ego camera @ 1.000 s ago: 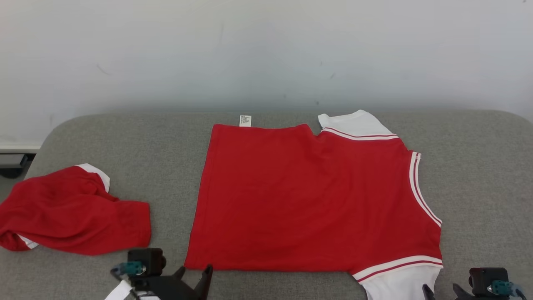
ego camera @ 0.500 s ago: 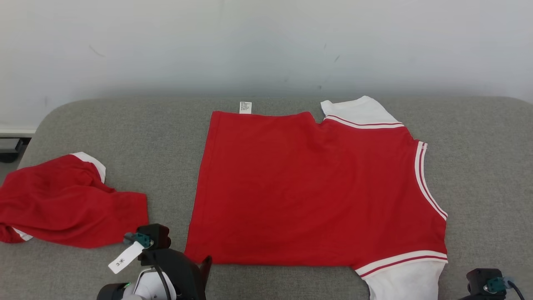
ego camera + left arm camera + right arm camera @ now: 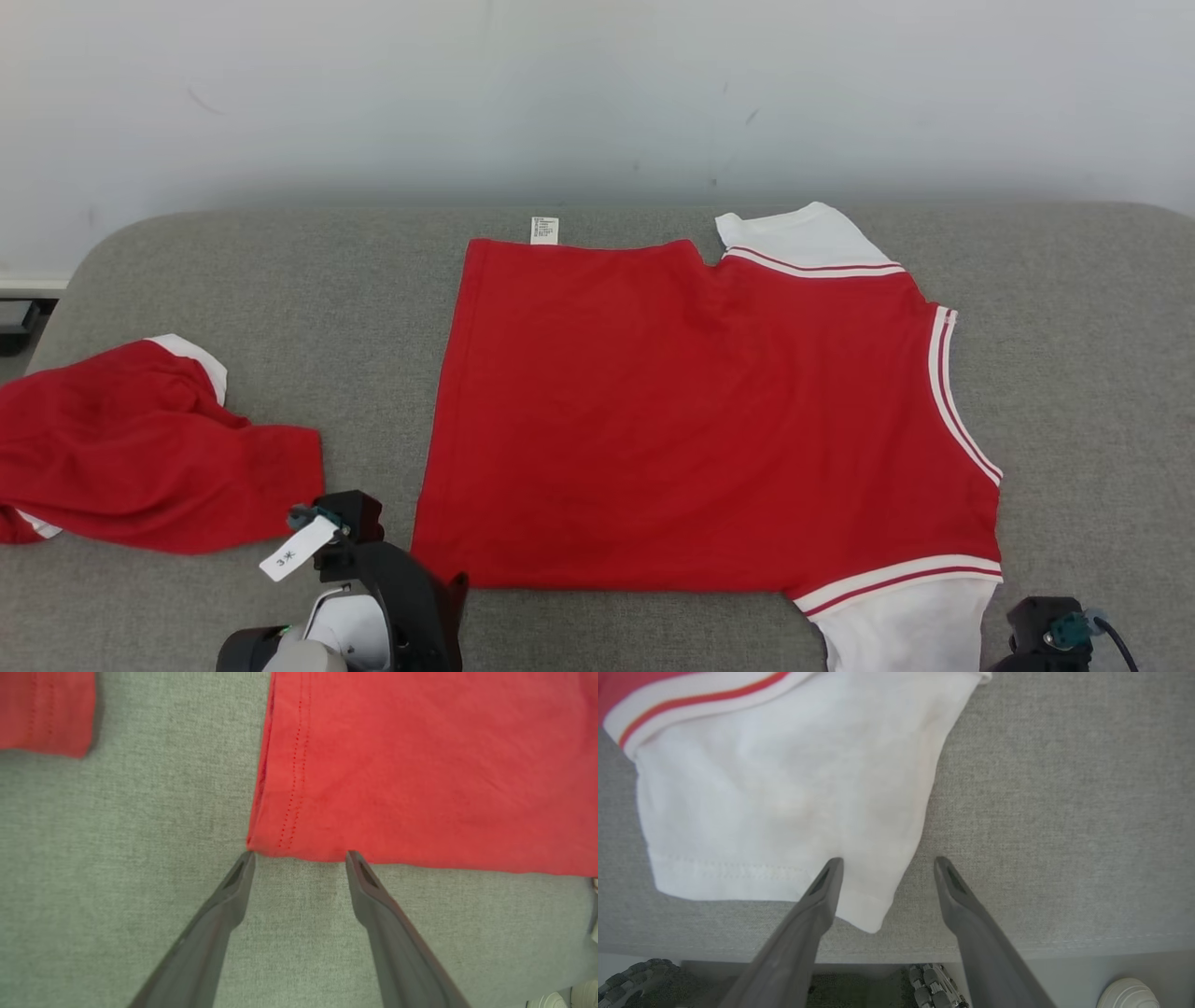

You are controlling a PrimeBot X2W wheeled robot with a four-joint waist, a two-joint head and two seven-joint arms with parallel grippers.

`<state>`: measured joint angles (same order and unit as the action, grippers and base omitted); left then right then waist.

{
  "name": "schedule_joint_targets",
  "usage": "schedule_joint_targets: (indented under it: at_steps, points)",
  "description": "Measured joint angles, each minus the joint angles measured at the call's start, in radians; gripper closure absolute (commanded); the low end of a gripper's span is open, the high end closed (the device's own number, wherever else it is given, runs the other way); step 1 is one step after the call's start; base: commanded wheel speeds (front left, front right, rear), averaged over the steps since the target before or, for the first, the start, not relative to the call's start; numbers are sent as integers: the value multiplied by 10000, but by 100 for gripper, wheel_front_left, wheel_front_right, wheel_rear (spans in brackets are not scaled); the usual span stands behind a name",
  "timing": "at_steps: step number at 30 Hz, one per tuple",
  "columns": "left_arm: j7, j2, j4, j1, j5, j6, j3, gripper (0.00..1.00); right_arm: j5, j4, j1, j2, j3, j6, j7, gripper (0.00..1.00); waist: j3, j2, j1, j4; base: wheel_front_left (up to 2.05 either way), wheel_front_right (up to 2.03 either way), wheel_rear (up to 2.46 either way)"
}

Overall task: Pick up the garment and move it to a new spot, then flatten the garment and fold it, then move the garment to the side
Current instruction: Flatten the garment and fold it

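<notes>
Left pincer [image 3: 299, 855], jaws apart, sits at the 7 o'clock corner of the shirt [image 3: 700, 420]; right pincer [image 3: 887, 861], likewise apart, straddles the 5 o'clock sleeve [image 3: 775, 802], probably to grip for folding.

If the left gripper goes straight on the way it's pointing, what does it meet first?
Most likely the near hem corner of the red garment; the open left gripper has its tips right at that edge. Height above the cloth is unclear.
</notes>
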<state>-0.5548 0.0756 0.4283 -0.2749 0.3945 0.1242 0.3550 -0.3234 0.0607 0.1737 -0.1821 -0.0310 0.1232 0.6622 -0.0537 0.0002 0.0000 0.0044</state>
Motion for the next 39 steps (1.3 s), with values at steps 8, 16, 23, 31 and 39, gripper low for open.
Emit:
schedule_joint_targets:
  at_steps: [8,16,23,31,39]
  points:
    - [67,-88,286,-106,0,0,-33,50,0,67,-4,82,-17,0,169,64,2,0,0,-77,0,0,0]
    - [380,-104,604,-356,-121,0,-320,61,25,136,-35,180,2,0,171,100,32,-2,0,-109,0,0,0]
    - [489,-107,746,-406,-169,0,-301,0,33,194,-35,207,8,2,247,100,89,-2,0,-98,0,0,0]
    - [525,-117,1009,-399,-96,-104,-182,100,105,163,-46,299,0,2,240,100,105,-2,0,-162,0,0,0]
    - [732,-142,740,-432,6,-104,-297,100,104,-299,-51,291,384,4,-148,100,53,-2,0,-195,0,0,0]
